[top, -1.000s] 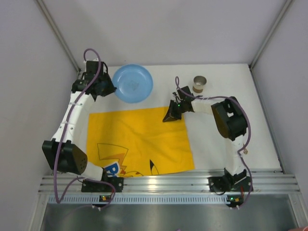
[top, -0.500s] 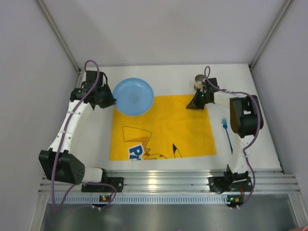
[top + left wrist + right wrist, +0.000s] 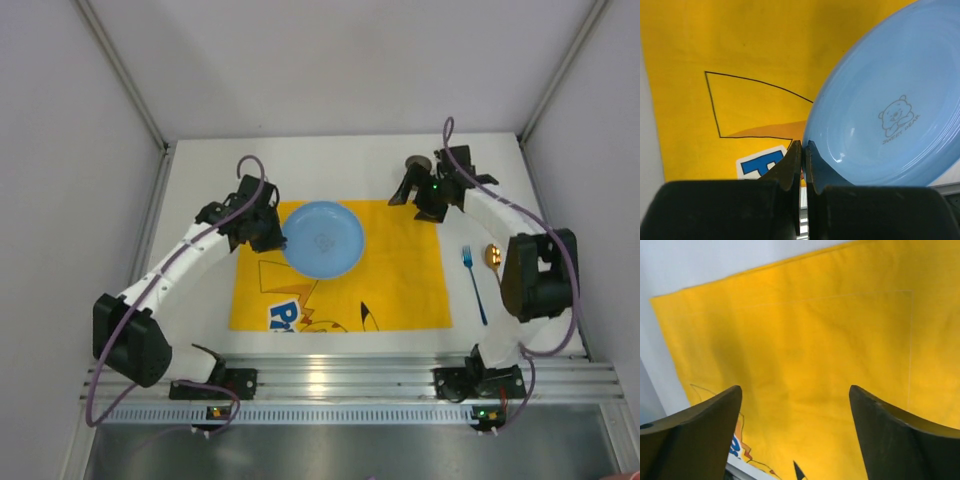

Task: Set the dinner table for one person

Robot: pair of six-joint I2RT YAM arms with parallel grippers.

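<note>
Since the earlier frame the left arm has swung toward the middle of the top view and carried the plate from the mat's upper left corner to above the cloth, and the right gripper has let go of the mat's upper right corner and opened.

One white dinner table (image 3: 330, 165) fills the middle of the top view, with its ribbed aluminium rail (image 3: 350, 380) along the bottom. One yellow mat (image 3: 400, 270) with a cartoon print lies flat in the centre of it. One blue plate (image 3: 323, 238), with a small bear drawn inside, is over the upper middle part of the mat. I cannot tell if it touches the cloth.

The left gripper (image 3: 803, 150) is pinched tight on the left rim of the plate. The right gripper (image 3: 794, 390) has its two fingers wide apart and holds nothing; it hangs over the mat's upper right corner.

One cup (image 3: 415, 162) stands at the upper right, just beside the right gripper and partly hidden by it. One blue fork (image 3: 472, 283) lies on the table right of the mat, apart from it. One small orange-brown object (image 3: 492, 255) lies right of the fork, partly hidden by the right arm.
</note>
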